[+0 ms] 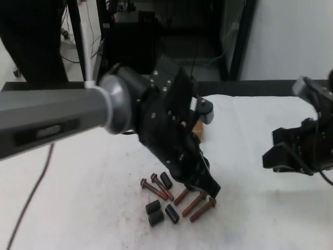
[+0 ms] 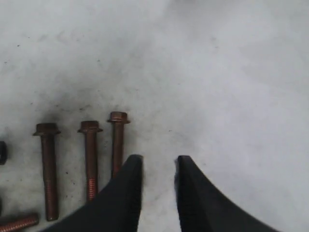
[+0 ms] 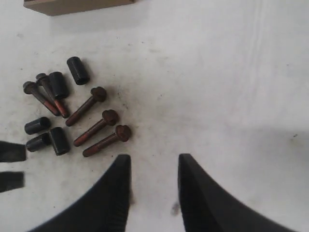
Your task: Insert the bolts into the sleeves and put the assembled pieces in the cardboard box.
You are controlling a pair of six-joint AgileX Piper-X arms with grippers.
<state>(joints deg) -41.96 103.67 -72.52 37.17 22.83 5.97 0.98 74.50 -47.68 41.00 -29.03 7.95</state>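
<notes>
Your rusty-brown flanged steel bolts (image 3: 96, 126) lie loose among the short black cylindrical sleeves (image 3: 78, 70) on the smudged white bench cover (image 3: 231, 72). One sleeve overlaps a bolt, and you can't tell whether they are joined. The brown cardboard box (image 3: 72, 6) sits beyond them, cut off at the edge. The left gripper (image 2: 158, 162) hangs beside three bolts, released and empty. The right gripper (image 3: 153, 162) is likewise parted, farther off.

Soft, even light from overhead washes the white bench (image 1: 78, 208) pale. My left fingers (image 2: 123, 193) and right fingers (image 3: 116, 193) show as flat black shapes (no surface detail). The bolts (image 3: 94, 129) cast only faint shadows; the room behind is dim.
</notes>
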